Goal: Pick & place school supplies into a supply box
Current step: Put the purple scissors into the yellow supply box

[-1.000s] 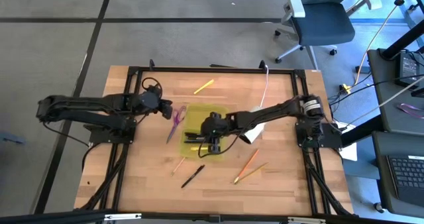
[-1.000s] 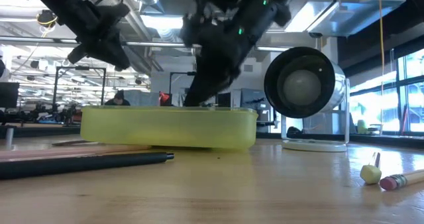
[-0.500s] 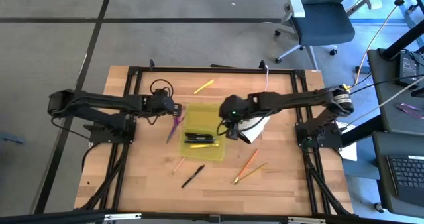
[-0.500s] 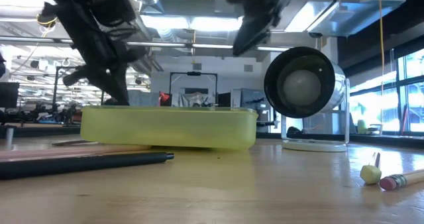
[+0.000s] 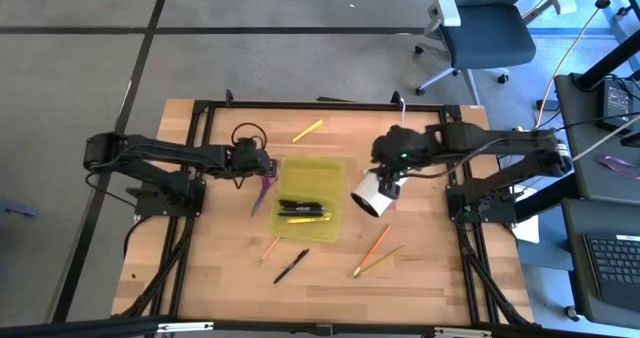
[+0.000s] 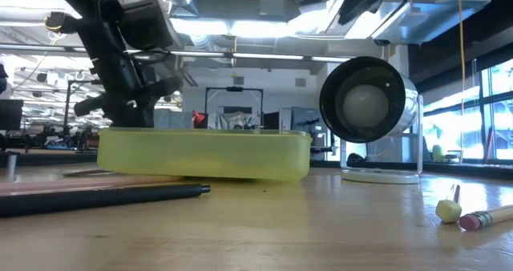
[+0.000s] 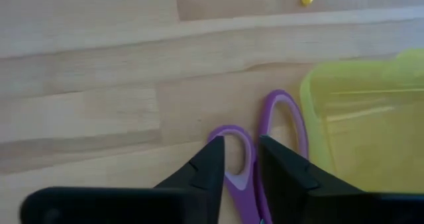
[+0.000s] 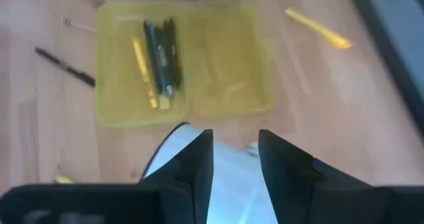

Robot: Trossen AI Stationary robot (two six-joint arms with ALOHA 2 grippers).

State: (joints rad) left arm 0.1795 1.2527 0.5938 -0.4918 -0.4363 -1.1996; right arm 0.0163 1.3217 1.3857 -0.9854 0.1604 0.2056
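The purple-handled scissors lie flat on the table just left of the yellow-green supply box. My left gripper is open and low over them, one finger on each side of a handle loop. The box holds several pens, black and yellow. My right gripper is open with nothing between its fingers. It hangs high over the white cylinder, to the right of the box. A yellow marker lies on the table behind the box. My left gripper comes down slanting from the table's left side, its fingertips on either side of the scissors' near handle loop. I cannot tell whether they touch it. The scissors lie flat on the table.
A black pen and a short pencil lie in front of the box, and two orange pencils lie to the front right. The white cylinder on a cord stands right of the box. Dark frame rails border the table.
My right gripper has risen out of the box and gone toward the table's right edge, to above the white cylinder. The pens stay in the box. My left gripper has come down toward the scissors and shifted a little toward the box.
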